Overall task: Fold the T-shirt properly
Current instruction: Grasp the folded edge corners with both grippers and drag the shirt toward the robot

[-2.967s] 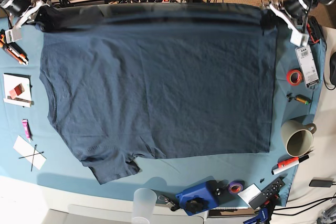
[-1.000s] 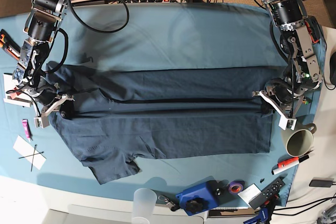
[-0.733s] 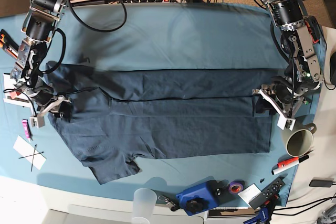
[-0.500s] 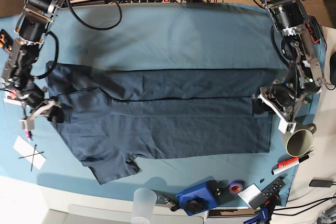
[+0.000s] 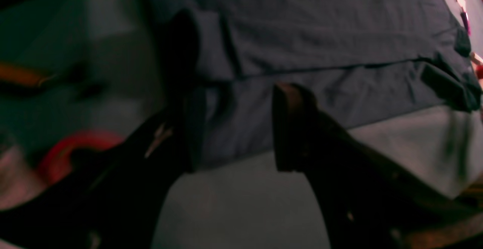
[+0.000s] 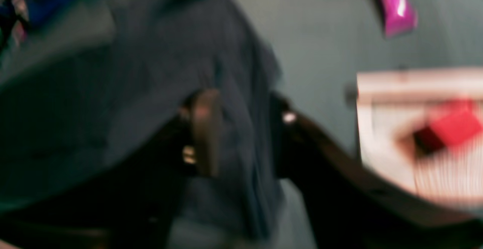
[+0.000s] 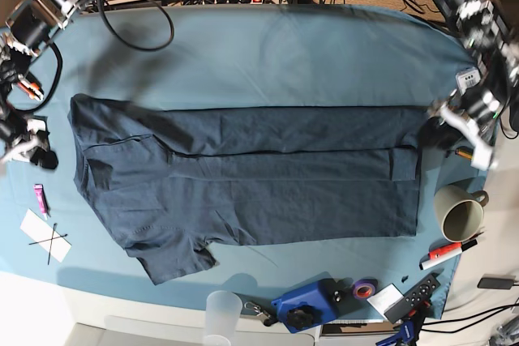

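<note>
Lying half-folded on the teal-blue table cloth point(image 7: 268, 46): the dark navy-blue short-sleeved cotton T-shirt point(image 7: 243, 184), both grippers off it.
Top half of T-shirt is doubled down, fold edge running straight across the table; one sleeve sticks out toward the near edge, close to the clear plastic cup point(image 7: 221, 313). Left gripper point(image 7: 464, 131) sits just past the shirt's hem end, near the beige ceramic mug point(image 7: 461, 212); wrist view shows its jaws well apart, nothing between them but cloth below. Right gripper point(image 7: 24, 145) is off the collar end, beside the pink marker point(image 7: 40, 198); jaws spread, wrist view blurred, fabric seen through the gap, no grip visible.
</note>
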Robot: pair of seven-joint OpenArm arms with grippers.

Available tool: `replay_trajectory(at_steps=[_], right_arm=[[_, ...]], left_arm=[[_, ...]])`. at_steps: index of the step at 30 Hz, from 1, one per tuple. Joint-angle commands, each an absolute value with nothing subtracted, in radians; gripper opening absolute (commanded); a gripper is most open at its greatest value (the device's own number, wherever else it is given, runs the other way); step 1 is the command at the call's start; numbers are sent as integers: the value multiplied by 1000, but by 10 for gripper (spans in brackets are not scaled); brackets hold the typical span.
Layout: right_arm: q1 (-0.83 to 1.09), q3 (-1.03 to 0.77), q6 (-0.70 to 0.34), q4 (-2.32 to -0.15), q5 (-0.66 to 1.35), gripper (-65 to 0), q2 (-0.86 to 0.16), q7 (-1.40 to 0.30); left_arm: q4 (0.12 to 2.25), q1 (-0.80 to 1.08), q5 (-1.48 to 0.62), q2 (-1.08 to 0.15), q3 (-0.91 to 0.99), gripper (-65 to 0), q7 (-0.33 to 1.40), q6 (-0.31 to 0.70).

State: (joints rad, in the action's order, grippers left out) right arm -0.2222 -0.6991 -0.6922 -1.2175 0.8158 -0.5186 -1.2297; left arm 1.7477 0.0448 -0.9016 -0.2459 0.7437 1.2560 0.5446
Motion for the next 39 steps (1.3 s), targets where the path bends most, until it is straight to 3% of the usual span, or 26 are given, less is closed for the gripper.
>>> replay_trajectory(at_steps=[1, 3, 6, 12, 21, 27, 39], right_arm=[[-227, -705, -698, -1234, 868, -365, -566, -1236], [-200, -708, -698, -1234, 940, -330, -588, -1316], [-172, -709, -698, -1234, 983, -329, -612, -1378], [-135, -708, -698, -1145, 889, -329, -580, -1277], [-135, -690, -698, -916, 995, -329, -564, -1301], [-135, -630, -698, -908, 1005, -329, -521, -1308], [-136, -615, -698, -908, 1005, -329, -515, -1287]], left_arm=[[1801, 67, -937, -264, 756, -356, 1240, 554], [1865, 135, -957, -269, 776, -356, 1229, 566], [1941, 220, -966, -269, 796, -356, 1206, 575], [2005, 300, -966, -269, 801, -356, 1186, 574], [2004, 302, -958, -268, 801, -356, 1158, 575], [1996, 302, -842, -232, 797, -355, 1020, 575], [1876, 151, -594, -239, 602, -355, 1002, 490]])
